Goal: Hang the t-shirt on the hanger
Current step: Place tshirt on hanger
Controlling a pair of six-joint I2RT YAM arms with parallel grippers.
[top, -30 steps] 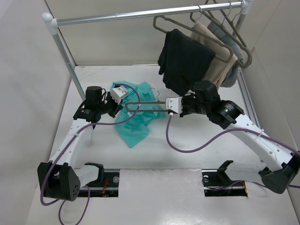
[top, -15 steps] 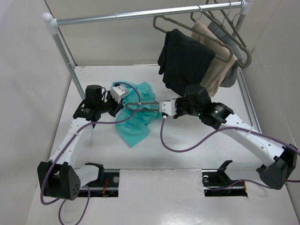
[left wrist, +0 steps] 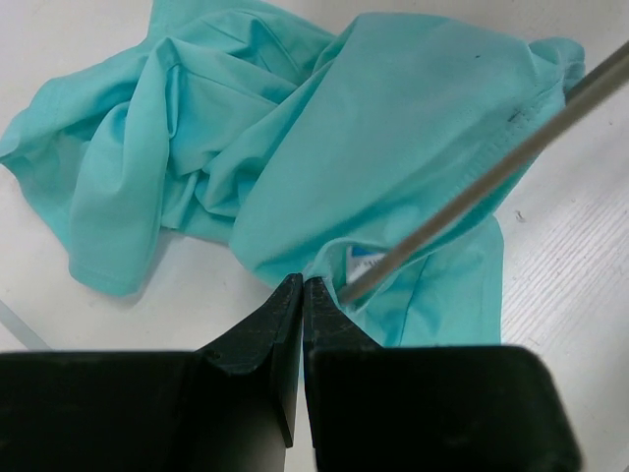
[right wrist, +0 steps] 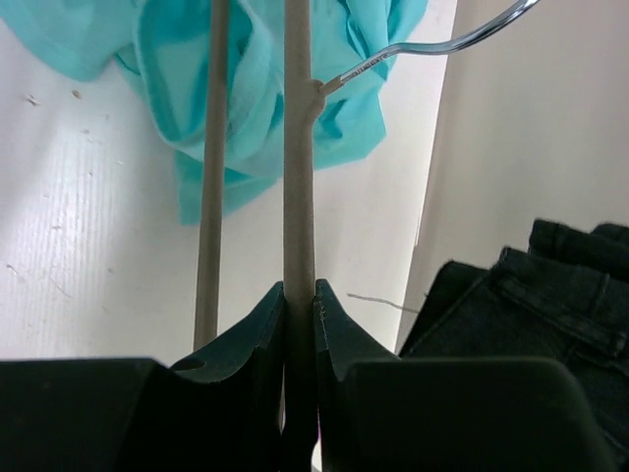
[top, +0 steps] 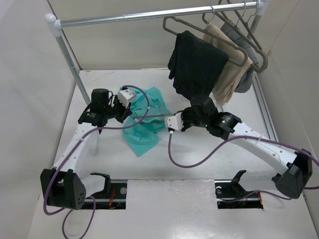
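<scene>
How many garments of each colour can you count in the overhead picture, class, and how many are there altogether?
Teal: 1, the t-shirt
Black: 1, the black garment
Tan: 1, the tan garment
Grey: 1, the grey garment
Total: 4

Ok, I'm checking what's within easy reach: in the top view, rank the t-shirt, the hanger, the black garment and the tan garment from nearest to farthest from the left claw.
1. t-shirt, pinched in the left claw itself.
2. hanger, just to its right, held by the right claw.
3. black garment, hanging far right.
4. tan garment, behind the black one, farther right.
</scene>
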